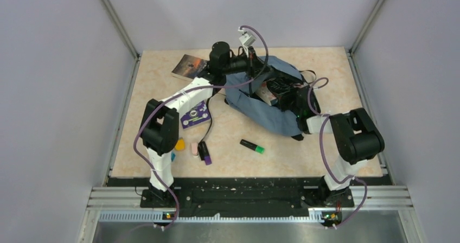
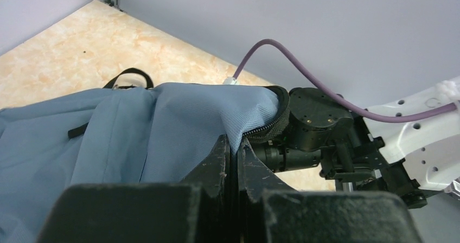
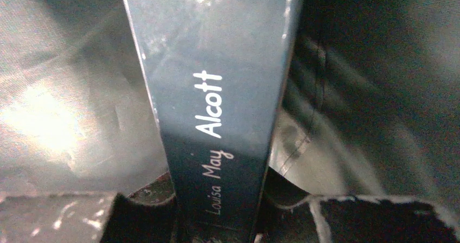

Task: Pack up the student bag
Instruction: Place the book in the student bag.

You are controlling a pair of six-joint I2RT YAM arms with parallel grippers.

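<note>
1. Student bag [image 1: 269, 114] lies at the far side of the worktop [image 1: 304, 151], a little right of centre, mouth open.
2. Left pincer [image 2: 234, 155] is pressed together on the bag's fabric rim, just beside the black zipper [image 2: 266, 130], and holds that edge raised.
3. Right pincer [image 3: 217, 221] is inside the bag, pinching a dark book [image 3: 217, 80] at its spine.
4. Spine reads "Louisa May Alcott" in white letters.
5. Outside the bag: green highlighter [image 1: 253, 146] near centre; second book [image 1: 190, 65] far left.

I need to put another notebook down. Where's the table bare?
Bare: near strip between highlighter and right arm; far right corner beyond student bag. Crowded: small items by the left arm, and around the bag's opening.
</note>
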